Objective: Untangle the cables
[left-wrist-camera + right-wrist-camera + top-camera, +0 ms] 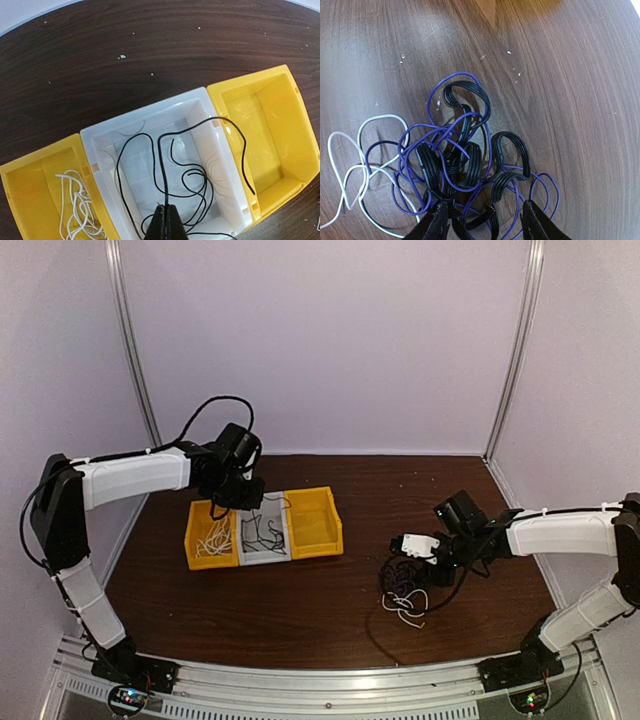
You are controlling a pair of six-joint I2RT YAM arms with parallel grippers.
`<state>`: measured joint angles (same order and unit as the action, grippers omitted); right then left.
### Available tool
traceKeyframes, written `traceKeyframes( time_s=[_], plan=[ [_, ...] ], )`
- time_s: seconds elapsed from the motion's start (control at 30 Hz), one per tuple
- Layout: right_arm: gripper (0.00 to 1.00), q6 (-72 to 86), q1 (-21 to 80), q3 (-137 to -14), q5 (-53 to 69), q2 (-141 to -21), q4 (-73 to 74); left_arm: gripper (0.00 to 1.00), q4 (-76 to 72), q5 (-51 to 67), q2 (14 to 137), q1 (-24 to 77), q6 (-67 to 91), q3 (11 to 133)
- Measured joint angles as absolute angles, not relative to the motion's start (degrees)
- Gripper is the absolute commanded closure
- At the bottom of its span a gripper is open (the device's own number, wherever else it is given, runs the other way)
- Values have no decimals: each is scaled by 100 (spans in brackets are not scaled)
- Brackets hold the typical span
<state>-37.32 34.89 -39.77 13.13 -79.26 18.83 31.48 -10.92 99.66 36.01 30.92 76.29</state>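
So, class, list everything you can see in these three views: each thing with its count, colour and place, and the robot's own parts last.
table: one, dark brown, under everything
white bin: one, white, middle of the row
left-end bin: one, yellow, beside the white bin
right-end bin: one, yellow, empty
binned white cable: one, white, in the left-end bin
thin black cable: one, black, in the white bin, draping over its rim
blue cable: one, dark blue, tangled on the table
black multi-strand cable: one, black, same tangle
tangled white cable: one, white, tangle's edge
left gripper: shut on the thin black cable
right gripper: open, over the tangle
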Motion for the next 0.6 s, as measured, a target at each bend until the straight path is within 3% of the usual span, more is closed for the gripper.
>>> traceKeyframes(
  time_s=[0.33,0.6],
  plan=[
    [49,-3736,3489,-3977,1299,-8016,1938,100,3782,-1481,10499,3444,2987,8350],
    [49,-3754,3489,-3977,1297,-8079,1964,100,4014,-1662,9734,3444,2904,8073]
  ],
)
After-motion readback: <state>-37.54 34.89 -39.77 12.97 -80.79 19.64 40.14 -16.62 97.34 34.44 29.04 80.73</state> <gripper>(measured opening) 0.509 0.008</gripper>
